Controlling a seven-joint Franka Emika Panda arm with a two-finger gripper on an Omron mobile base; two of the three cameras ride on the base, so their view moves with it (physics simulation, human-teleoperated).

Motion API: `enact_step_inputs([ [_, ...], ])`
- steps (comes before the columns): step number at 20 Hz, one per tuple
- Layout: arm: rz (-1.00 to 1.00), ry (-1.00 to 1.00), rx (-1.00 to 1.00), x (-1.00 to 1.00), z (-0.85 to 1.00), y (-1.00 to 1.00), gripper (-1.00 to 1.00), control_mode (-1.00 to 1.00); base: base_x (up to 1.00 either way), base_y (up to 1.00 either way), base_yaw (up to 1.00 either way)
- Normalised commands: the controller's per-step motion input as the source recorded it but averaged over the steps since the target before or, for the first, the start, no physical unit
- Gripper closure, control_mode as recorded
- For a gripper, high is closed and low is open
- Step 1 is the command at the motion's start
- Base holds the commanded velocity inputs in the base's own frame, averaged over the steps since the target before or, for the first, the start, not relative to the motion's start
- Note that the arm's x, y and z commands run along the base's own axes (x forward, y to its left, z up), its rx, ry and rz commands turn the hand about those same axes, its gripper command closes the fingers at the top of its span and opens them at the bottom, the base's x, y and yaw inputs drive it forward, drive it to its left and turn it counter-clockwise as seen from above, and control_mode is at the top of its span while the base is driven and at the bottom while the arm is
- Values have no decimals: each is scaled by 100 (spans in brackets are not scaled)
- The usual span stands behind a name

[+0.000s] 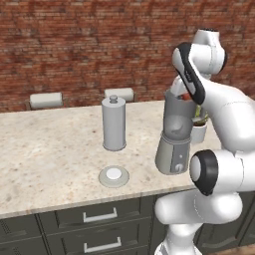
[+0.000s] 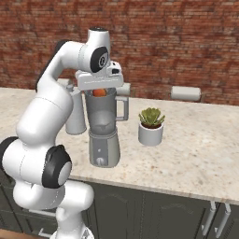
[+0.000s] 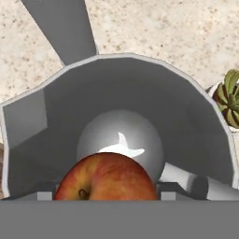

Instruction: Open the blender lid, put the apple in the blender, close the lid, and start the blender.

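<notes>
- Red and yellow-streaked, the apple (image 3: 107,177) sits lowest and nearest in the hand view, held between the two fingertips (image 3: 45,191) that press against its sides, so the gripper (image 3: 107,192) is clamped on the fruit.
- Just past the apple, the hand view looks straight down into the open jar of the blender (image 3: 121,116): grey translucent walls, a pale round floor with a small white blade at its centre, and the jar handle running off toward the top of that view.
- From the right base view the same apple (image 2: 98,92) shows as an orange-red patch right at the jar mouth, under the white hand; whether it touches the rim cannot be told.
- That view also shows the blender (image 2: 104,135) side-on, with its handle pointing right and a small knob low on the cone base.
- In the left base view the blender lid (image 1: 114,176) lies flat on the stone counter (image 1: 50,154), near the front edge and just left of the blender (image 1: 174,144), well off the jar.
- Behind the lid stands a tall grey canister (image 1: 114,124) with a knob top.
- A small potted succulent (image 2: 151,125) stands just right of the blender, in front of the brick wall (image 2: 186,42).
</notes>
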Motion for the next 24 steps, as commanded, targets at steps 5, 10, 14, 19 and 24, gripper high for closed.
enact_step_inputs([
  [5, 0, -1, -10, -25, -31, 41, 100, -100, 0, 0, 0],
  [10, 0, 0, -2, -19, -26, 3, -100, -100, 0, 0, 0],
  [14, 0, 0, 0, 0, -3, 0, -100, -100, 0, 0, 0],
  [19, 0, 0, 0, 0, 1, 0, -100, -100, 0, 0, 0],
  [24, 0, -5, 0, -2, 31, 0, -100, -100, 0, 0, 0],
])
